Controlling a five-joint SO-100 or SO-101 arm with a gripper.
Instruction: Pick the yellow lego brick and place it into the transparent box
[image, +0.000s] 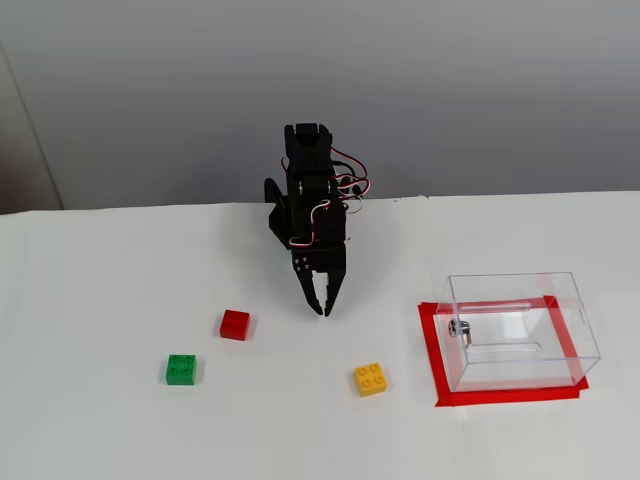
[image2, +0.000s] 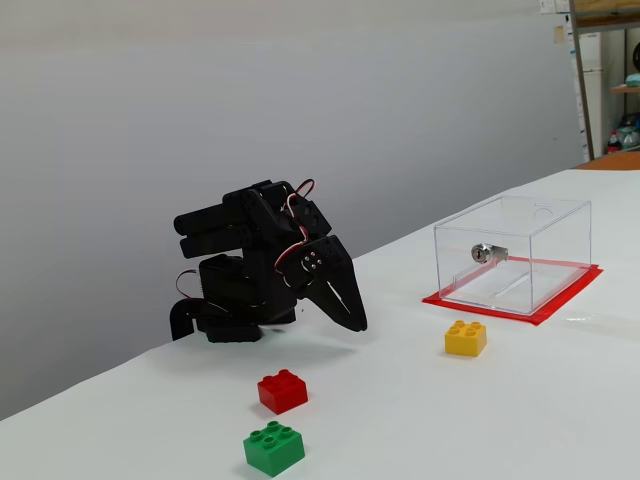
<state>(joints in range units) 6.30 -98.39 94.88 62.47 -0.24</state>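
Observation:
The yellow lego brick (image: 371, 379) lies on the white table, also seen in another fixed view (image2: 466, 338), studs up. The transparent box (image: 515, 331) stands to its right on a red taped rectangle, with a small metal fitting on one wall; it also shows at the right of the other fixed view (image2: 512, 252). It looks empty. My black gripper (image: 322, 305) hangs tip-down just above the table, folded close to the arm's base, behind and left of the yellow brick. Its fingers are together and hold nothing; it also shows in the other fixed view (image2: 357, 322).
A red brick (image: 235, 325) and a green studded brick (image: 181, 369) lie left of the gripper. They also show in the other fixed view, red (image2: 283, 391) and green (image2: 274, 448). A grey wall stands behind the table.

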